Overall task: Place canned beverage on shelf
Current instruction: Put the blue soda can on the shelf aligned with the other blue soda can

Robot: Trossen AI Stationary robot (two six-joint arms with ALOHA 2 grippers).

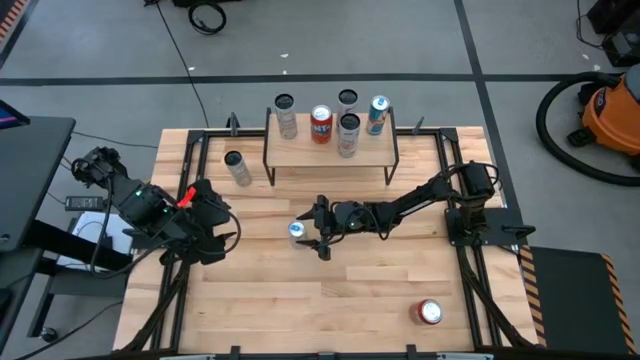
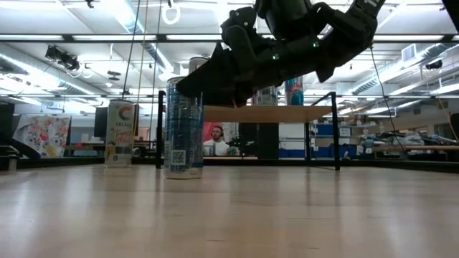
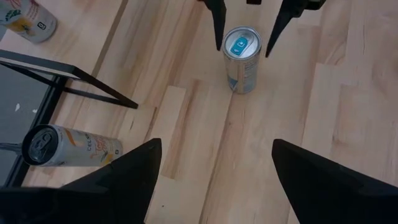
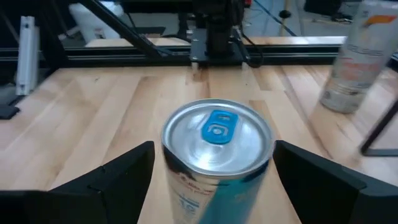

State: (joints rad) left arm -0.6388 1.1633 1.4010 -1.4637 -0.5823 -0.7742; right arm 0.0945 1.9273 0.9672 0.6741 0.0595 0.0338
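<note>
- silver-and-blue can [image 4: 214,155] with a blue pull tab, upright on the wooden tabletop [image 1: 330,300] near its middle; label print too blurred to read in the right wrist view, only a qr-style square legible low on its side in the low view [image 2: 183,129].
- right gripper [image 1: 312,232] spread wide, one finger on each side of that can, not touching it; seen from the left wrist as two dark points flanking the can top [image 3: 241,59].
- left gripper [image 1: 222,238] parked at the left side of the table, fingers apart, grasping nothing.
- red-topped can [image 1: 430,312] alone near the front right corner, writing not readable.
- pale can [image 2: 120,133] just left of the shelf, marked "celsius" on its side; in the left wrist view only "cel" shows [image 3: 68,146].
- shelf [image 1: 330,150] at the far edge of the table, light board on thin black legs, well apart from the blue can.
- four cans on or by the shelf top: silver one [image 1: 286,115], orange-red one [image 1: 321,124], dark-topped silver one [image 1: 348,134], teal one [image 1: 377,115]; fifth can [image 1: 347,100] behind, mostly hidden; labels too small to make out.
- person far behind in the low view, seen between the shelf legs.
</note>
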